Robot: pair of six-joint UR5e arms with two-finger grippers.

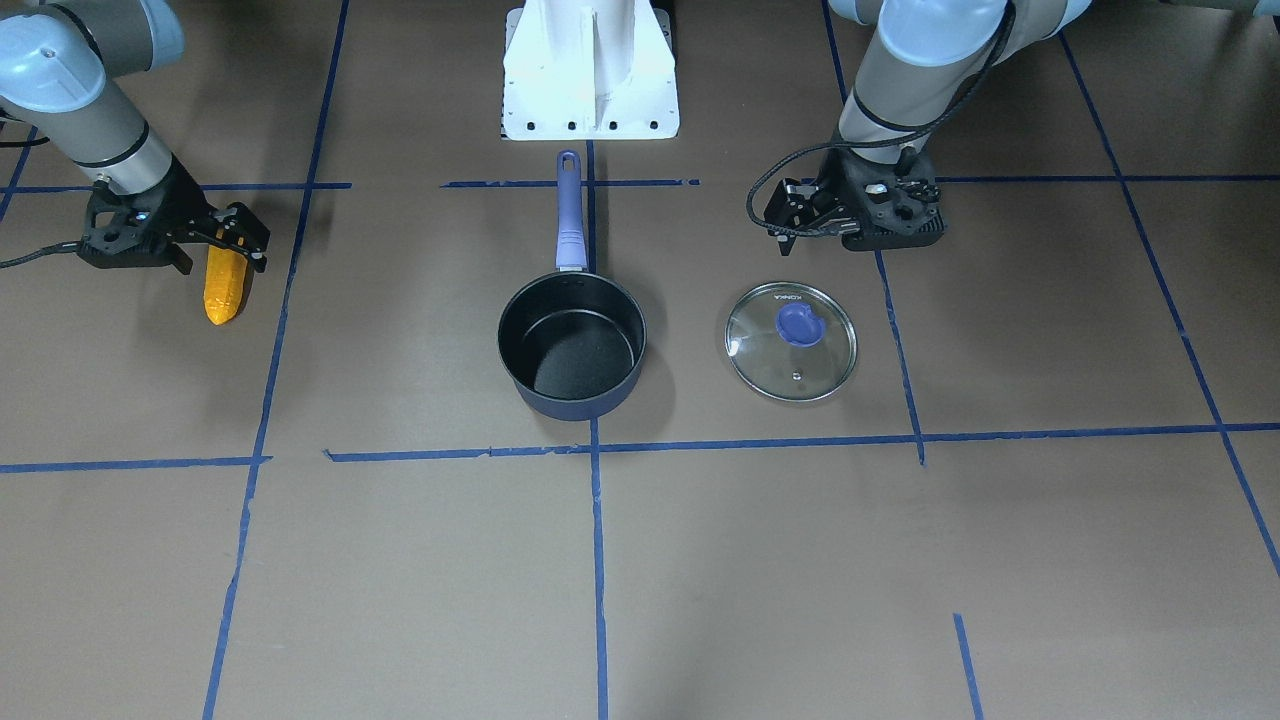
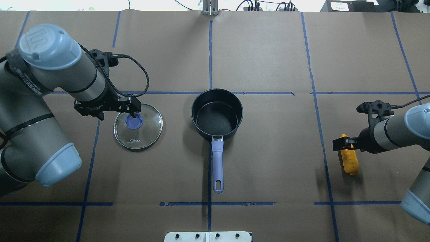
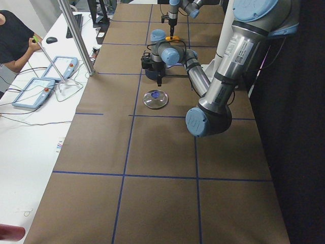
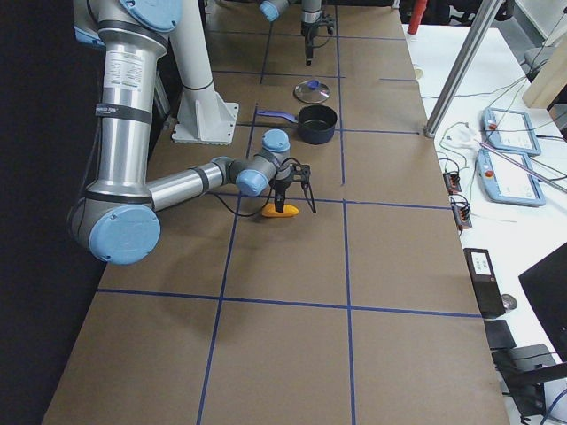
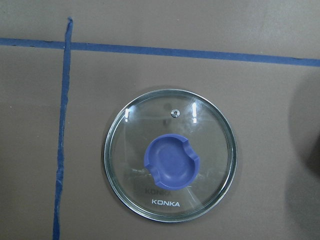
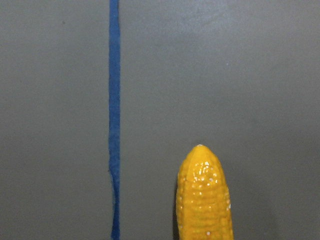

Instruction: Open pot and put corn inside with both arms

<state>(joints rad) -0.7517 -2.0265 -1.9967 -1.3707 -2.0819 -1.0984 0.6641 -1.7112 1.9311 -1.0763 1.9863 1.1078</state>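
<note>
The dark-blue pot point(image 1: 572, 350) stands open and empty at the table's centre point(image 2: 215, 119), its purple handle point(image 2: 217, 161) pointing at the robot's base. The glass lid point(image 2: 138, 130) with a purple knob lies flat on the table on the robot's left point(image 5: 170, 155). My left gripper point(image 2: 134, 109) hovers above the lid's robot-side edge, open and empty point(image 1: 785, 212). The orange-yellow corn point(image 2: 350, 162) lies on the table far to the robot's right point(image 1: 224, 290). My right gripper point(image 1: 212, 243) is open just above the corn's thick end; the tip shows in the right wrist view point(image 6: 204, 200).
The white pedestal point(image 1: 590, 70) stands behind the pot's handle. Blue tape lines point(image 1: 595, 450) grid the brown table. A white side table with tablets point(image 4: 509, 150) and a metal post runs along the far side, where a person point(image 3: 12, 38) sits.
</note>
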